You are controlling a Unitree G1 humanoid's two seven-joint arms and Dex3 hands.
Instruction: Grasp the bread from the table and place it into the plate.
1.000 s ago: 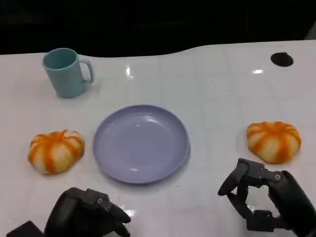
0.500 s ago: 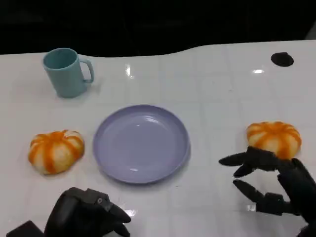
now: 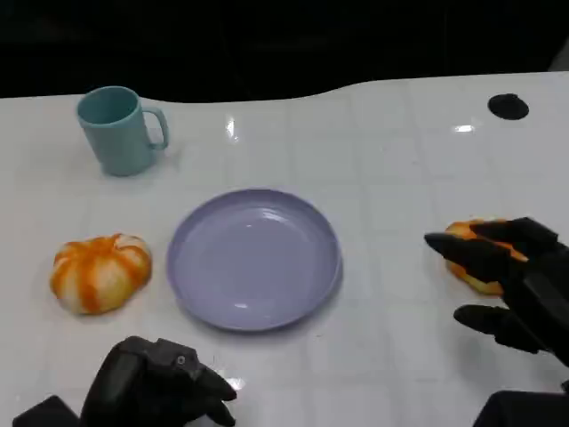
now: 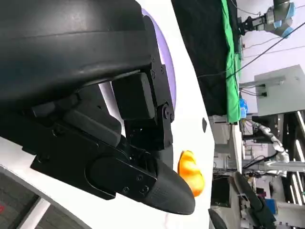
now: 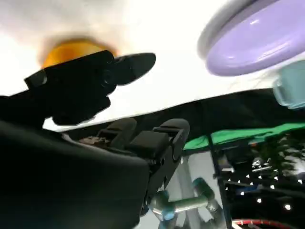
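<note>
Right hand [image 3: 520, 285], fingers spread and holding nothing, hovers over the right bread [image 3: 480, 267] on a glossy white table [image 3: 391, 160] before a dark background. Left hand [image 3: 156, 387], fingers curled in, holds nothing, near the front edge. Two breads, the second [image 3: 100, 271] left of the single lilac plate [image 3: 254, 258]; one teal mug [image 3: 120, 131] behind. Open tabletop separates plate and right bread.

No readable text, labels, brands or numbers anywhere: none on mug [image 3: 118, 130], plate [image 3: 254, 258], bread, table or background gear.
</note>
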